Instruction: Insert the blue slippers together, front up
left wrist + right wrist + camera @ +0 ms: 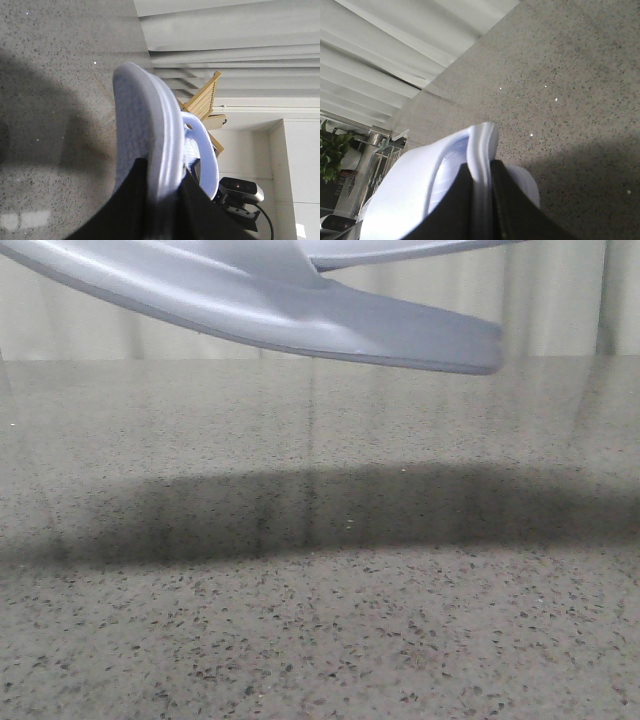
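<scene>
In the front view two pale blue slippers are held high above the table: one slipper's sole (300, 320) fills the upper left and part of a second slipper (400, 252) shows at the top edge. No gripper shows in the front view. In the left wrist view my left gripper (162, 192) is shut on the sole edge of a slipper (137, 125), whose strap (202, 150) shows beyond. In the right wrist view my right gripper (481, 187) is shut on the sole edge of the other slipper (410, 190).
The speckled grey table (320, 640) carries the slippers' broad shadow (320, 510). A pale curtain (560, 300) hangs behind it. A wooden frame (205, 97), a black camera (242, 187), a plant (332, 150) and a wire rack (382, 160) stand beyond the table.
</scene>
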Tool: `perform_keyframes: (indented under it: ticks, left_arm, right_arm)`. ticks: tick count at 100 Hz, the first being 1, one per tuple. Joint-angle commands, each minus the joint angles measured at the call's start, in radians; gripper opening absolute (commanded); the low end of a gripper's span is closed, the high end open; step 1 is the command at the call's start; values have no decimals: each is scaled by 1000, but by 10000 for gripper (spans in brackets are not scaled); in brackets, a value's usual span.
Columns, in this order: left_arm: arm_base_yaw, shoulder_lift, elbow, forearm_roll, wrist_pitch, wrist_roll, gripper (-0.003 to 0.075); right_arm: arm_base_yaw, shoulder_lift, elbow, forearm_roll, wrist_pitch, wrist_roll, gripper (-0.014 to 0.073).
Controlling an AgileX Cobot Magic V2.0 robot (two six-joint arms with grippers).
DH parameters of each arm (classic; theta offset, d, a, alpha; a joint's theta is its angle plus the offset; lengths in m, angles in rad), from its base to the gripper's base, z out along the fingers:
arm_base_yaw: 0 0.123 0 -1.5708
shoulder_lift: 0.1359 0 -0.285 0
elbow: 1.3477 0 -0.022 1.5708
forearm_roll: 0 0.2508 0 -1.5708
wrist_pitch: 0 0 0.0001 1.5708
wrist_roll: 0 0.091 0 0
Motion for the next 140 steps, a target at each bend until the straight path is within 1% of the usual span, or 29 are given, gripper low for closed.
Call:
perform_keyframes:
  ticks: [1,23,36,45,55,67,72,79,84,98,105,110,115,130,140]
  left_arm:
    - [-18,1,-43,-119,226,-6,16]
    - [-18,1,-43,-119,226,6,16]
    - [-18,1,-43,-119,216,9,16]
    - [-18,1,-43,-119,198,20,16]
    - [-18,1,-43,-119,175,42,16]
    - [-18,1,-43,-119,142,61,16]
    - [-18,1,-43,-119,125,63,16]
    - [-18,1,-43,-115,106,65,16]
    - [-18,1,-43,-113,97,65,16]
    - [-18,1,-43,-110,70,65,16]
    - [-18,1,-43,-104,49,65,16]
    - [-18,1,-43,-100,34,65,16]
    - [-18,1,-43,-94,24,65,16]
    - [-18,1,-43,-89,-11,65,16]
    - [-18,2,-43,-84,-33,65,16]
  right_arm:
    - [17,48,-25,159,214,-105,-107]
    - [19,91,-25,257,255,-211,-107]
    - [57,91,-25,280,252,-249,-107]
    - [76,91,-25,280,216,-296,-106]
    - [76,91,-25,280,171,-331,-106]
    - [76,80,-25,267,100,-411,-103]
    - [76,75,-25,252,62,-445,-79]
    - [76,64,-25,224,20,-465,-19]
    - [76,55,-25,199,-3,-465,43]
    - [76,21,-25,150,-52,-465,267]
    - [76,-1,-25,138,-83,-465,344]
    - [76,-23,-25,136,-105,-467,373]
    - [76,-45,-25,132,-128,-469,383]
    - [76,-135,-25,72,-219,-469,384]
    - [76,-210,-25,12,-331,-471,384]
